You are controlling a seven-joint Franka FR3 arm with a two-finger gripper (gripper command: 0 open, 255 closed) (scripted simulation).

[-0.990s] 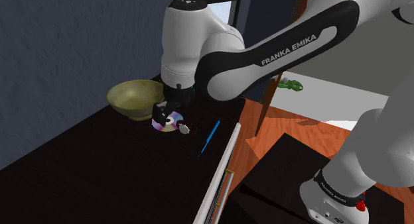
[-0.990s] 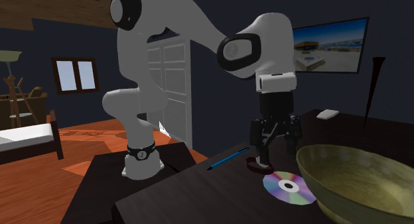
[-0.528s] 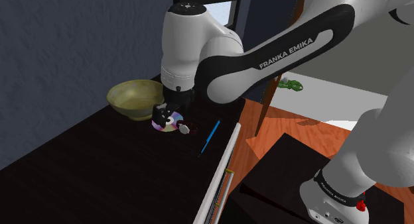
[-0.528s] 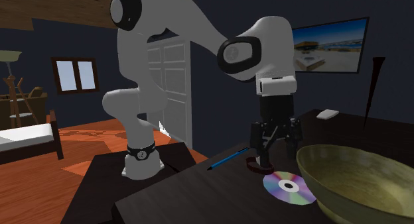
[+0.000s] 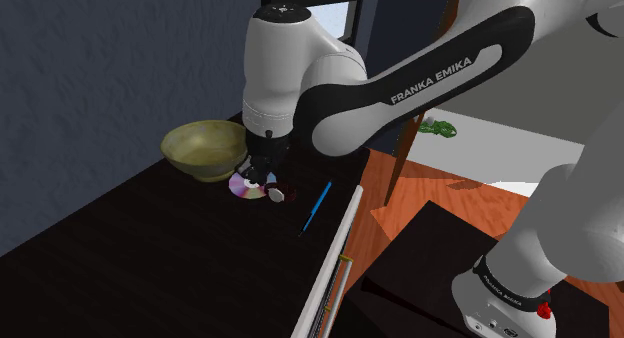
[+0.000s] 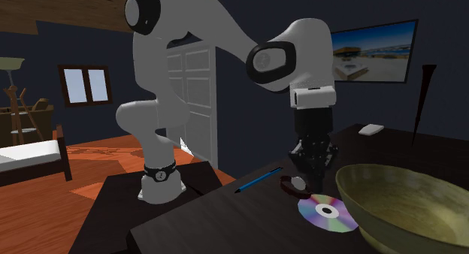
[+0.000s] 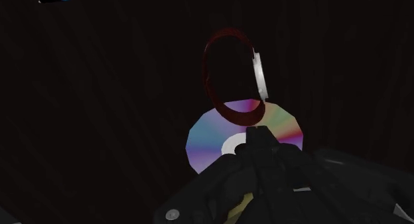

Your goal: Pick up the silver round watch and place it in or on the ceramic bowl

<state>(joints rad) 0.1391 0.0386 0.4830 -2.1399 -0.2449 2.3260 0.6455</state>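
Watch [image 6: 296, 185] is not yet grasped; it is found lying on the dark table [image 5: 150, 256] against the disc [image 6: 326, 213]. Gripper [image 7: 259, 131] is closed on nothing just above. Pick and transfer to bowl [image 6: 406, 207] are outstanding.

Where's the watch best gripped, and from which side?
The watch lies on its side, strap loop open upward, silver case edge-on. Likely best: come from straight above and pinch the case across its flat faces, one finger inside the loop, one outside. The gripper is shut and must open first.
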